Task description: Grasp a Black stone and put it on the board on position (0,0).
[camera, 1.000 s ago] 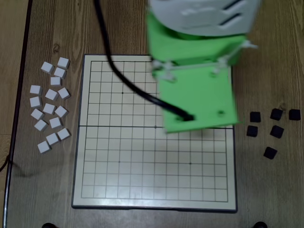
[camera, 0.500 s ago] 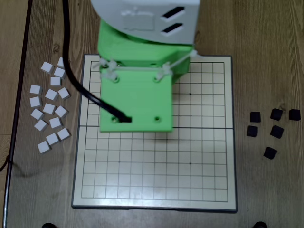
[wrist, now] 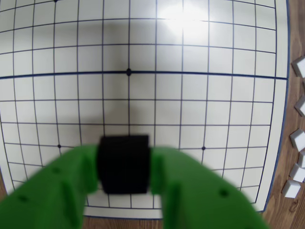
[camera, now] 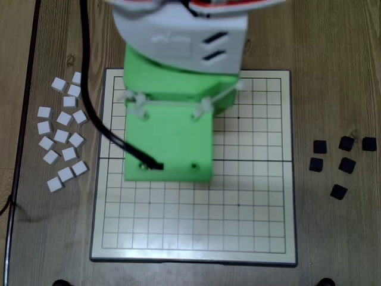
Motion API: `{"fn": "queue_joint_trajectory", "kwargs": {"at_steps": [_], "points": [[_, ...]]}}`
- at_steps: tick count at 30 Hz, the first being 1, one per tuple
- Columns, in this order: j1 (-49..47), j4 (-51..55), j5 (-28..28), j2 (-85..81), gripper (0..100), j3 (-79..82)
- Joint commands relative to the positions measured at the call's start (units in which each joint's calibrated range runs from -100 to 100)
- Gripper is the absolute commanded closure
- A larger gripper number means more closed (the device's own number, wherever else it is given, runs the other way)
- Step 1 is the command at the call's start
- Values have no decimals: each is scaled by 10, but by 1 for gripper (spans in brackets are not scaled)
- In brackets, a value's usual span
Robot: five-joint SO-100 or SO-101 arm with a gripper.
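Note:
In the wrist view my green gripper [wrist: 124,166] is shut on a Black stone [wrist: 123,160], a matte black cube held between the two fingers above the board's near rows. The cream board [wrist: 214,57] with its thin grid fills that view. Position (0,0) [wrist: 128,72], the dot on the dark middle seam, lies further up the view, almost in line with the stone. In the overhead view the green arm [camera: 169,140] covers the left-middle of the board [camera: 250,208] and hides the gripper, the held stone and the centre dot.
Several loose black stones [camera: 346,164] lie on the wooden table right of the board in the overhead view. Several white blocks [camera: 62,136] lie left of it; some show at the wrist view's right edge [wrist: 298,138]. A black cable [camera: 89,89] trails over the board's top-left corner.
The arm has swung left across the board, from its right half to its left-middle. In the last half second it has shifted slightly toward the lower edge of the overhead view.

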Motion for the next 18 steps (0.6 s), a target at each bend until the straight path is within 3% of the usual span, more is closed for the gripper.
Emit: {"fn": "queue_joint_trajectory", "kwargs": {"at_steps": [1, 10, 18], "points": [[-4, -19, 3, 2, 94, -9], [-10, -116, 14, 37, 94, 67], [-14, -132, 12, 56, 94, 79]]}}
